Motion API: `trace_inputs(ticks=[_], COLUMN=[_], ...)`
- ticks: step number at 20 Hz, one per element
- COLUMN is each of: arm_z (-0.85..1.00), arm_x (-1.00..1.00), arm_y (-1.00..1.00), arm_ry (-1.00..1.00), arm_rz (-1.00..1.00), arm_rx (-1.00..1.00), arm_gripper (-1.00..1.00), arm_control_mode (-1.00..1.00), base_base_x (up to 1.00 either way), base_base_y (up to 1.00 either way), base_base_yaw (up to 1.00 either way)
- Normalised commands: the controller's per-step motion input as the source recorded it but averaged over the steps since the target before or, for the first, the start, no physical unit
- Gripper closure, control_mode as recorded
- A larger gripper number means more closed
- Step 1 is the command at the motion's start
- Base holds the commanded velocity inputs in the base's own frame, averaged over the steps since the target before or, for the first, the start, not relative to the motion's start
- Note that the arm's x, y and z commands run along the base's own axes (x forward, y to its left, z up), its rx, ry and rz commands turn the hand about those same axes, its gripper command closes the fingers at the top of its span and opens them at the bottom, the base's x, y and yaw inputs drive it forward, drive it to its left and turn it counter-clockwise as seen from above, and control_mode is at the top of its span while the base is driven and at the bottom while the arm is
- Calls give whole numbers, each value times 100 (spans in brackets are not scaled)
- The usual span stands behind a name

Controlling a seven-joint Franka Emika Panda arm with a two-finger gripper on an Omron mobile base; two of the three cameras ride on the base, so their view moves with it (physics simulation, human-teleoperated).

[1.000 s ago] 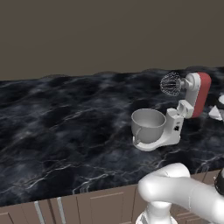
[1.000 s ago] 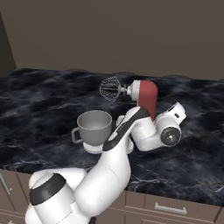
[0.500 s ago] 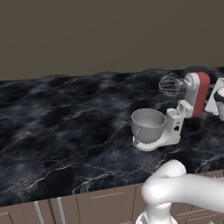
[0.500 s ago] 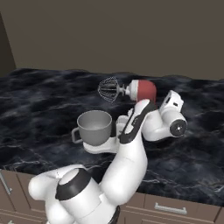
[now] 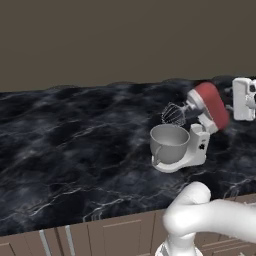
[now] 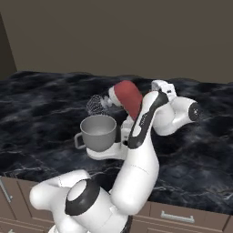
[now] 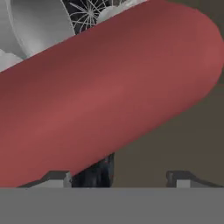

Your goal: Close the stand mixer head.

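One arm bent over counter — jaws [image 7: 117, 177] at tilted stand mixer head [image 5: 210, 105].

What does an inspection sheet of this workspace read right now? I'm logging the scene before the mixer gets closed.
Surface: black marbled stone counter, over brown cabinet fronts.
Job's things: red rounded stand mixer head tilted up, not closed; its wire whisk hangs above the grey metal bowl, not in it.
Clutter: nothing seen.
Grippers: hand close behind the red head, fingertips apart, holding nothing.
Cables: nothing seen.
Surroundings: plain brown wall behind the counter.
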Motion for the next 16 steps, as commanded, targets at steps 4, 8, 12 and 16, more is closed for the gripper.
trace_inputs(ticks=[4,8,12,16], arm_z=[2,0,0,60], arm_x=[-13,-41,-46,-19], arm_y=[100,100,100,98], arm_ry=[-17,-20,-8,13], arm_rz=[41,24,14,15], arm_rx=[-46,-50,-42,-15], arm_gripper=[-100,-100,-100,-100], arm_control_mode=[-100,-100,-100,-100], base_base_x=[0,0,0,0], base_base_y=[0,0,0,0], base_base_yaw=[0,0,0,0])
